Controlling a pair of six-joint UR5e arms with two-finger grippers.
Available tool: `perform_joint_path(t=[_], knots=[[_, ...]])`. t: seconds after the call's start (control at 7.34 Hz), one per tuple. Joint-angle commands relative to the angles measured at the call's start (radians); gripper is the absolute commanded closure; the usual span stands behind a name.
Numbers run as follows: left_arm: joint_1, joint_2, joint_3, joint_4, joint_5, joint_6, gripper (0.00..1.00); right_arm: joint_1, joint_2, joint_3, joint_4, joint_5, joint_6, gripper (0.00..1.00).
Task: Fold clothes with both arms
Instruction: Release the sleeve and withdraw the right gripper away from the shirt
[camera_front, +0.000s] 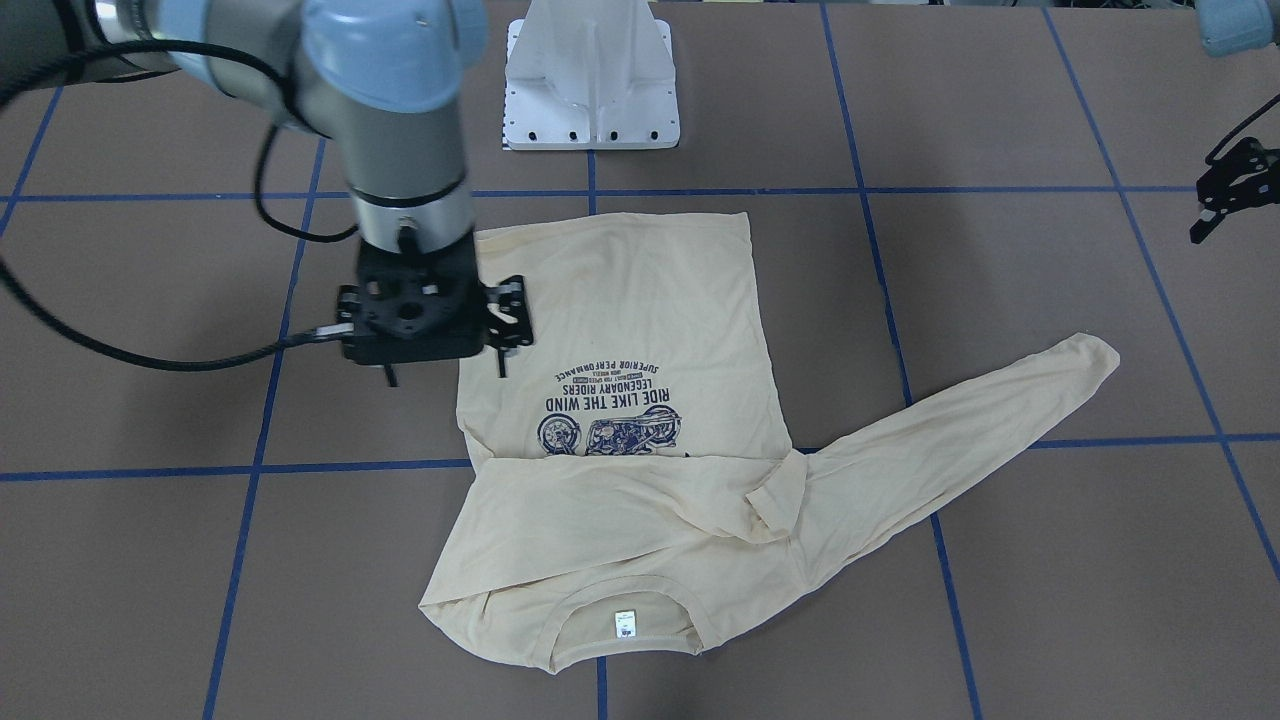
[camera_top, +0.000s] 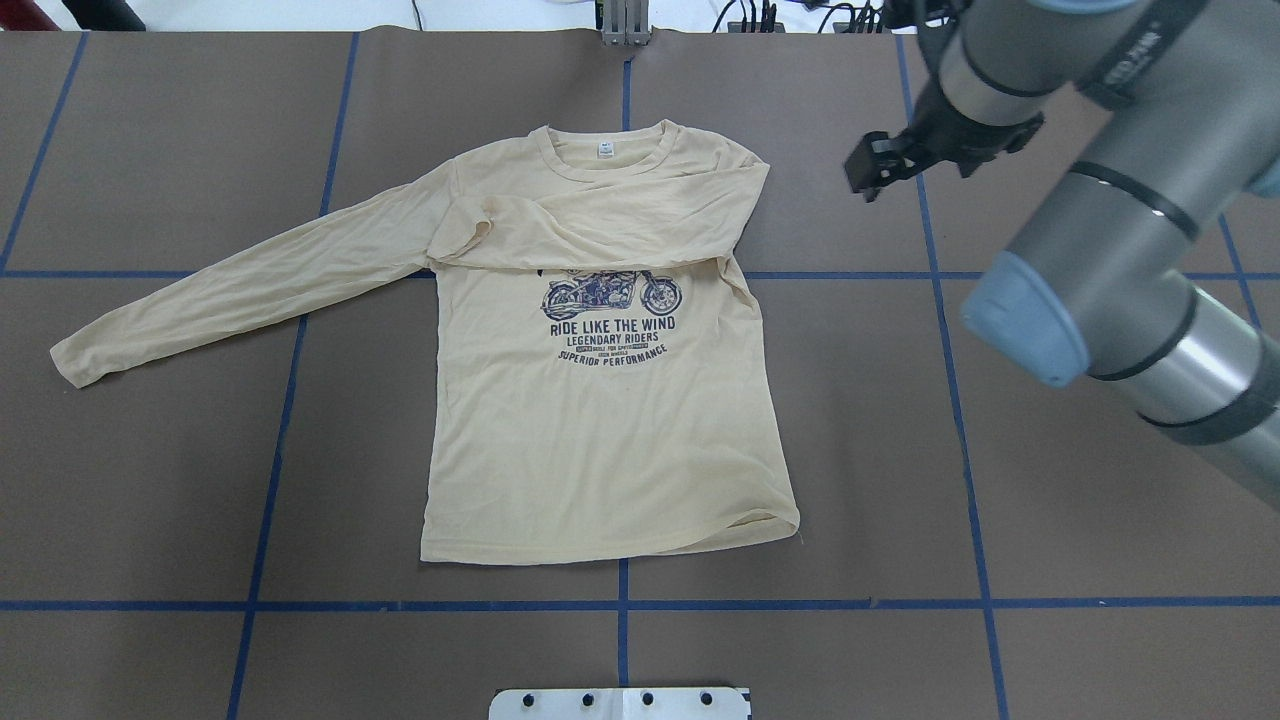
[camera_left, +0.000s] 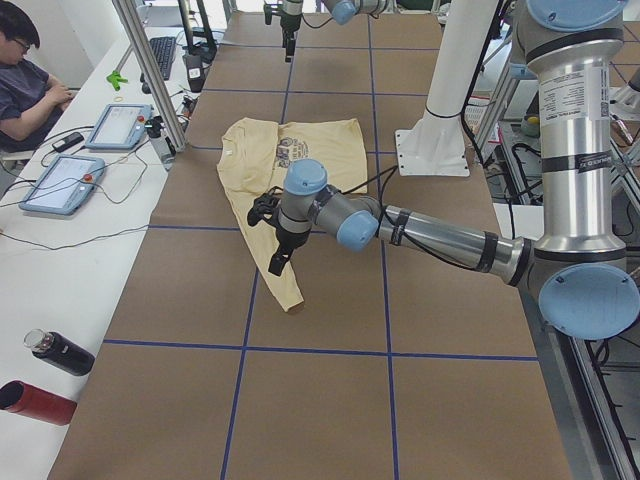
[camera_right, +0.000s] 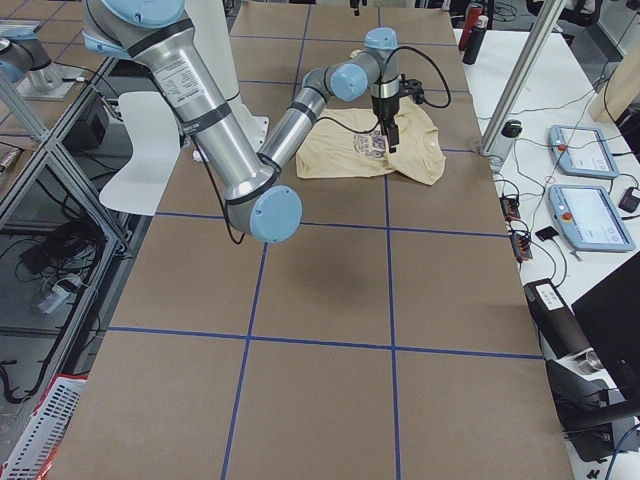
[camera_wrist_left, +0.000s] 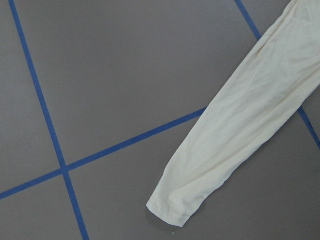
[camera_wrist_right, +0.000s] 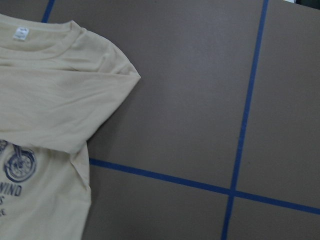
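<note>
The shirt lies flat on the brown table with its printed front up and its collar and white neck label toward the side far from the white base. One sleeve is folded across the chest and covers the top of the motorcycle print. The other sleeve stretches out flat toward our left side, crossing a blue tape line. Our right gripper hangs above the table beside the shirt's folded shoulder, clear of the cloth. Its fingers stand wide apart and hold nothing. Our left gripper hovers over the outstretched sleeve, and its wrist camera looks down on the cuff lying on the table. It is cut off at the edge of the front view, but its fingers stand wide open.
</note>
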Motion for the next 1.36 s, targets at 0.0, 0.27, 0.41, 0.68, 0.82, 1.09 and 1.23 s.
perform_joint_path(t=[0.0,0.27,0.41,0.68,0.82,1.09,1.23], knots=[[0.059,0.013,0.172,-0.275,0.058,-0.143,0.0,0.14,-0.226,0.099,0.026,0.1,-0.233,0.0],[0.101,0.002,0.331,-0.472,0.096,-0.287,0.0,0.274,-0.473,0.091,0.254,0.222,-0.377,0.0],[0.126,-0.019,0.362,-0.491,0.096,-0.391,0.0,0.315,-0.553,0.089,0.309,0.253,-0.407,0.0],[0.17,-0.041,0.381,-0.503,0.11,-0.51,0.09,0.333,-0.585,0.088,0.335,0.27,-0.409,0.0],[0.187,-0.049,0.419,-0.546,0.127,-0.515,0.1,0.331,-0.583,0.084,0.335,0.27,-0.409,0.0],[0.187,-0.067,0.491,-0.623,0.127,-0.515,0.15,0.331,-0.583,0.083,0.336,0.269,-0.409,0.0],[0.201,-0.073,0.496,-0.623,0.124,-0.515,0.18,0.331,-0.583,0.083,0.336,0.27,-0.409,0.0]])
